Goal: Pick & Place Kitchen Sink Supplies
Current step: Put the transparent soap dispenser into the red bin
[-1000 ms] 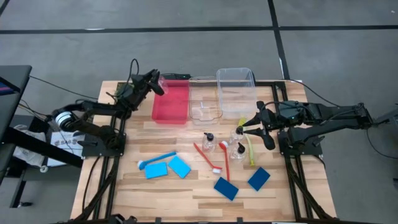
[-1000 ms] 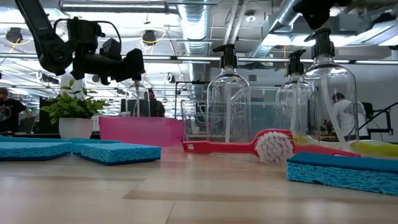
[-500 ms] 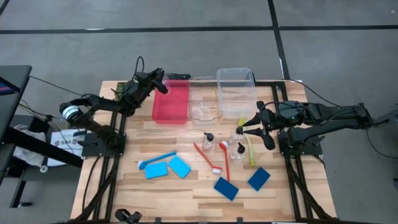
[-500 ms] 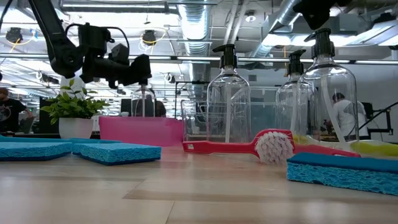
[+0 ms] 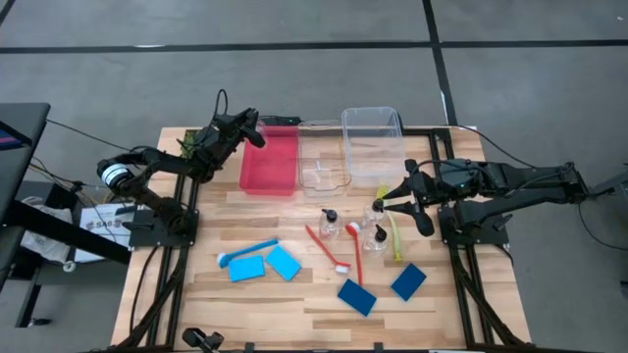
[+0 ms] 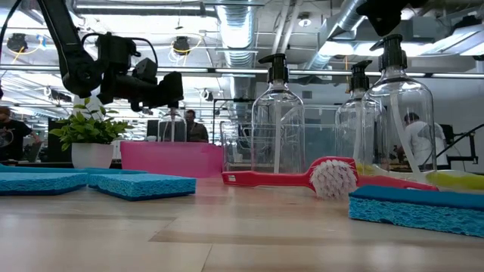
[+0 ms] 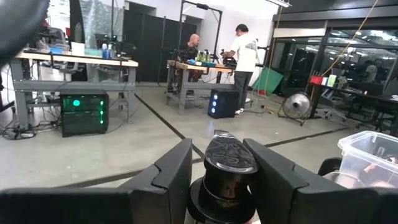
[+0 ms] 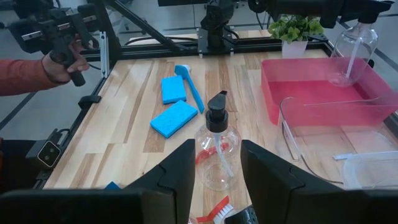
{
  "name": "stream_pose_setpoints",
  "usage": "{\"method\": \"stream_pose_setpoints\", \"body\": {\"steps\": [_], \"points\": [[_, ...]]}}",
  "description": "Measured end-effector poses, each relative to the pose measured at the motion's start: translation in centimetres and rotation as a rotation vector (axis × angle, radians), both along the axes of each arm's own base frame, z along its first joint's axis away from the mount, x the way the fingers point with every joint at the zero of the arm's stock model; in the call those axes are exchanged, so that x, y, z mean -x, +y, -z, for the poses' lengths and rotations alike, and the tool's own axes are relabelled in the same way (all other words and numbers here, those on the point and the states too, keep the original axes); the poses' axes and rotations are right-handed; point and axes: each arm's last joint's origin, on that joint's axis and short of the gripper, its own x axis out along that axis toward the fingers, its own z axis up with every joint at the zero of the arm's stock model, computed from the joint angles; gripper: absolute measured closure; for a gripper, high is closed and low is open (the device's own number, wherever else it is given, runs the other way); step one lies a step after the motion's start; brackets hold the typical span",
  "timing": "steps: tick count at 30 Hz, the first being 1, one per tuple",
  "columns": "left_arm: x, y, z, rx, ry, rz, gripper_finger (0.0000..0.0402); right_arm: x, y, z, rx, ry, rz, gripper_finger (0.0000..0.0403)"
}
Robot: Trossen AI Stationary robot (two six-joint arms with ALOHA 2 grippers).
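High view, left tool (image 5: 257, 134) unmoved over pink bin (image 5: 270, 160)

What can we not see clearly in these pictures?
- Left wrist view: only the black top of the bottle shows. The left gripper and the bottom edge hide its body.
- Low view: the green brush is mostly behind a sponge.
- High view: the left arm covers most of the plant.
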Motion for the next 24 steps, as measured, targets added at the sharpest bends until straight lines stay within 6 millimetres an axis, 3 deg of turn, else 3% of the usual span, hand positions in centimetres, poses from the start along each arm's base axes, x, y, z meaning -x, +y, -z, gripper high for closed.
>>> {"method": "stream_pose_setpoints", "body": {"steps": [24], "points": [[0.03,0.05,0.15,0.011,0.011,-0.001,0.0261,0.0,0.0,0.0,0.0,0.0,0.0,0.028]]}}
